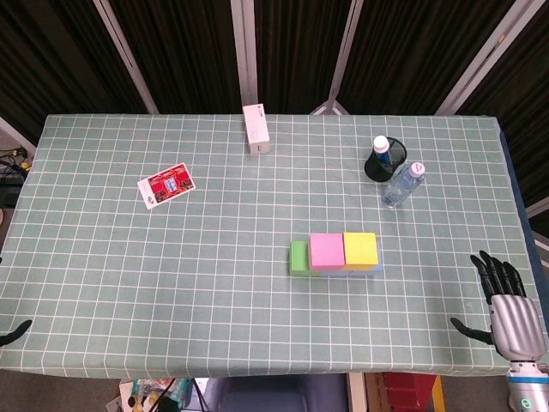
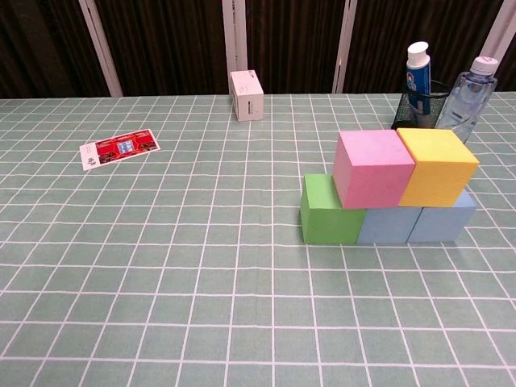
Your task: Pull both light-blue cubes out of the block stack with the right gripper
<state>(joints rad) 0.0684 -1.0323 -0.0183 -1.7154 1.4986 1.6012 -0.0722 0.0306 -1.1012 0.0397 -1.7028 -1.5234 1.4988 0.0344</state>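
While right hand (image 1: 515, 313) is waiting at worktop (image 1: 129, 283) edge, fingers (image 1: 496, 270) spread, gripping nothing, both light-blue cubes (image 2: 415, 224) are sitting under pink cube (image 2: 372, 167) and yellow cube (image 2: 438, 165). Risk: sideways pull toppling upper pair, nudging green cube (image 2: 329, 211). Left hand barely showing; fingers' state unclear.

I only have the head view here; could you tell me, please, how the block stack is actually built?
Observer: From the chest view, two light-blue cubes sit side by side in the bottom row, with the green cube at their left end.
Operator: What rests on them?
Observer: The pink cube and the yellow cube lie on top of the blue pair, touching each other.
Operator: Is the right hand near them in your view?
Observer: No hand shows in the chest view at all; your head view alone has the right hand, open at the table's edge.
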